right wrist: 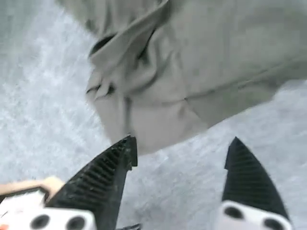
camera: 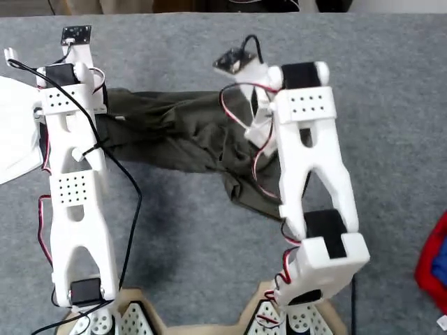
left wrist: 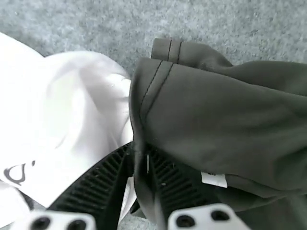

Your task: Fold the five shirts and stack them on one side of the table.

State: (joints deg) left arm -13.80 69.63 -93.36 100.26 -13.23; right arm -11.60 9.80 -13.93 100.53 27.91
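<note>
A dark olive cotton shirt [camera: 174, 132] lies crumpled across the middle of the grey felt-covered desk [camera: 391, 105], stretched out between the two white arms. Its fabric is bunched in folds, and one corner trails down toward the near edge beside the right arm [camera: 307, 160].

The left claw [left wrist: 142, 165] is pressed together on a fold of the olive shirt, with a thin ridge of the cloth pinched between its ribbed black fingers [left wrist: 103, 179]. A stitched hem runs just beyond the pinch, and a small white label [left wrist: 213, 178] shows on the cloth beside the claw. In the high view this end of the shirt sits under the left arm [camera: 73, 188].

A white cotton shirt [camera: 14, 139] lies at the left edge of the desk, touching the olive one where the left claw grips.

The right claw [right wrist: 181, 153] is spread wide and holds nothing. It hangs over bare grey desk, just beside the edge of the olive shirt, near its folded collar [right wrist: 124, 52].

A red and blue item [camera: 434, 259] sits at the right edge of the desk, well apart from the shirts.
</note>
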